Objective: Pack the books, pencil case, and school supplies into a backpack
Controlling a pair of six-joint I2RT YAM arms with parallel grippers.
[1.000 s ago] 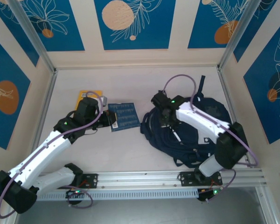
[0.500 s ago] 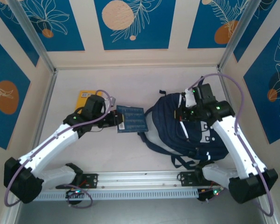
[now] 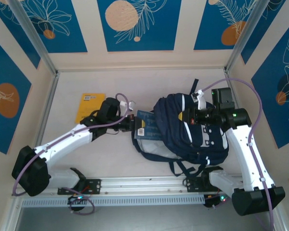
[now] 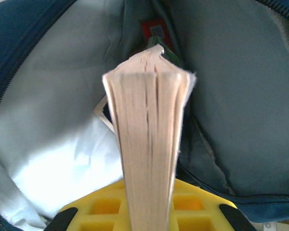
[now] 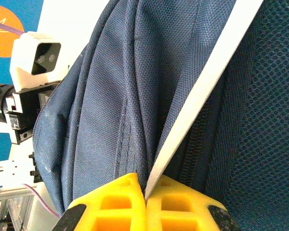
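Backpack [image 3: 197, 134] sits right of centre in the overhead frame, on its side, mouth facing left, straps trailing toward the bottom edge.

- My right claw [image 3: 188, 116] is at the pack's upper middle. The wrist view shows both yellow fingers [image 5: 111, 202] pressed together on a fold of navy fabric, right at a white stripe [image 5: 202, 91]. Clamped on the backpack, top flap raised.
- My left claw [image 3: 136, 126] is just left of the mouth, clamped on a navy book [image 3: 147, 126] by its near end. White barcode label faces up near the claw.
- The book's far end is past the zipper edge, over the grey lining [image 3: 147, 144]. The left wrist view has the page edges running up frame centre, with lining on both sides.
- Red patch [image 4: 151, 31] deep in the pack, beyond the book's tip. Can't tell what it is.
- Yellow-orange book [image 3: 90, 107] lies flat on the table [image 3: 135, 86], left of centre, well apart from the pack.
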